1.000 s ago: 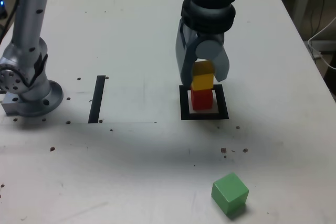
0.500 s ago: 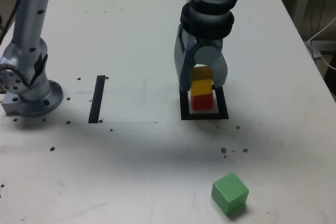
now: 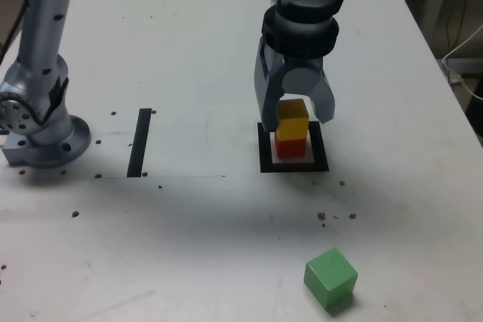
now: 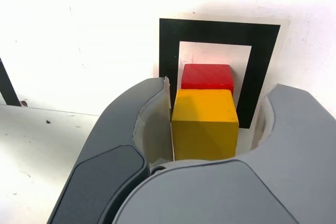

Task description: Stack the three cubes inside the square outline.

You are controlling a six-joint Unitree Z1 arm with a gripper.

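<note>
The yellow cube (image 3: 293,108) sits on the red cube (image 3: 290,145), which stands in the white centre of the square outline (image 3: 266,165). My gripper (image 3: 294,118) hangs straight down over the stack, open, a jaw on each side of the yellow cube. In the wrist view one finger (image 4: 131,114) lies against the yellow cube (image 4: 205,124), while a gap shows at the other. There the red cube (image 4: 207,77) peeks out beneath it, inside the square outline (image 4: 169,45). The green cube (image 3: 330,278) lies alone near the table's front edge, at the exterior view's right.
A narrow black strip (image 3: 139,142) lies flat on the table at the exterior view's left of the outline. The arm's grey base (image 3: 41,137) stands at the far left. Small dark specks dot the white tabletop.
The gripper lowered the yellow cube onto the red one, and its jaws have since spread apart from the cube. The green cube has not moved.
</note>
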